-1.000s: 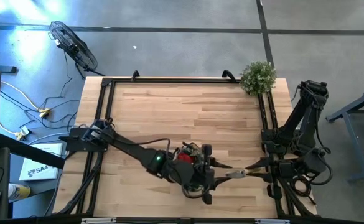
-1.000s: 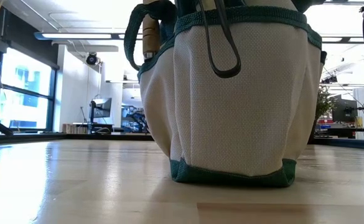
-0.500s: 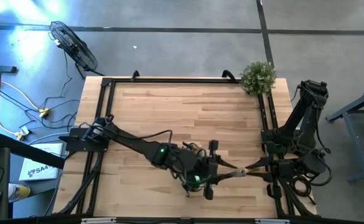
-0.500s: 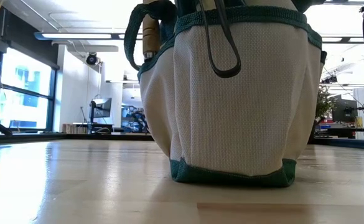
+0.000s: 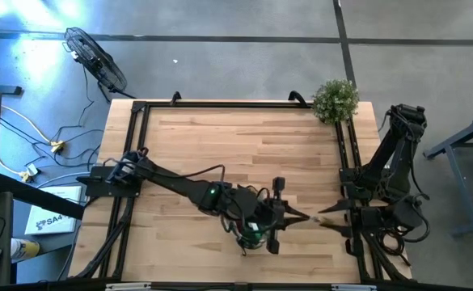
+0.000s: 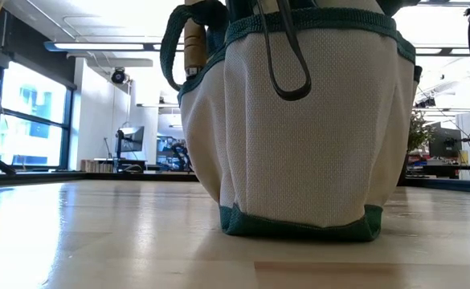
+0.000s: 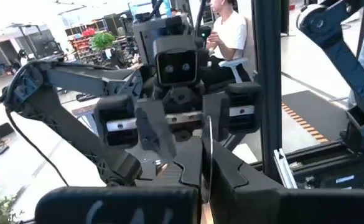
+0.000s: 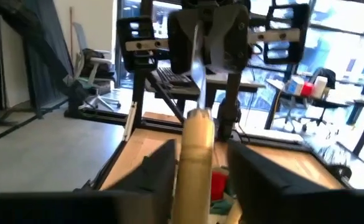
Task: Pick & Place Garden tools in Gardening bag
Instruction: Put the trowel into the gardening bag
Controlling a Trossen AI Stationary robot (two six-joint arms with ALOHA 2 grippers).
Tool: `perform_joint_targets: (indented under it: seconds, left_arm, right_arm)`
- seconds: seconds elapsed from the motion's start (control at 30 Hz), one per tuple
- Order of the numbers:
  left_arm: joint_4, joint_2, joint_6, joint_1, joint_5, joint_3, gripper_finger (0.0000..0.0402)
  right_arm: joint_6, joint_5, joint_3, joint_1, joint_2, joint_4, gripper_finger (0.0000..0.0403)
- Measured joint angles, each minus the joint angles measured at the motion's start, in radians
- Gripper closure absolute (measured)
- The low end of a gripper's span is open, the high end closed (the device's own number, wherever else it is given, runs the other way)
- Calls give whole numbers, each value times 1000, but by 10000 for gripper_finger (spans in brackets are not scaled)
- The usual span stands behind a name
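We see a metal trowel with a pale wooden handle passing between arms above the tan, green-trimmed fabric bag. Left gripper pinches its blade; right gripper fingers stand apart around the handle, which points toward the right arm.

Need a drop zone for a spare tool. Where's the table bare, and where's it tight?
Free: the pale wooden tabletop from the left arm's base across to the bushy green plant at the far right corner. Crowded: the near edge, where the shut left gripper meets the right gripper beside the tan, green-trimmed gardening bag.
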Motion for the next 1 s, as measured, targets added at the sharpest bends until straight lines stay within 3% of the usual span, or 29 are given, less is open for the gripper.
perform_joint_targets:
  seconds: [0.17,0.3,0.5,0.77,1.0]
  left_arm:
    - [-5,0,0,-3,4,0,401]
    - [7,0,-3,-2,8,0,401]
    - [1,0,-4,-3,10,0,401]
    - [-24,0,-7,-4,13,0,402]
    - [-42,0,-11,-3,25,0,401]
  right_arm:
    - [114,-16,0,-28,0,-84,183]
    - [194,-79,0,-83,0,-167,157]
    - [253,-216,-1,-155,0,-196,169]
    - [269,-288,-1,-148,0,-195,200]
    - [275,-284,-1,-138,0,-204,204]
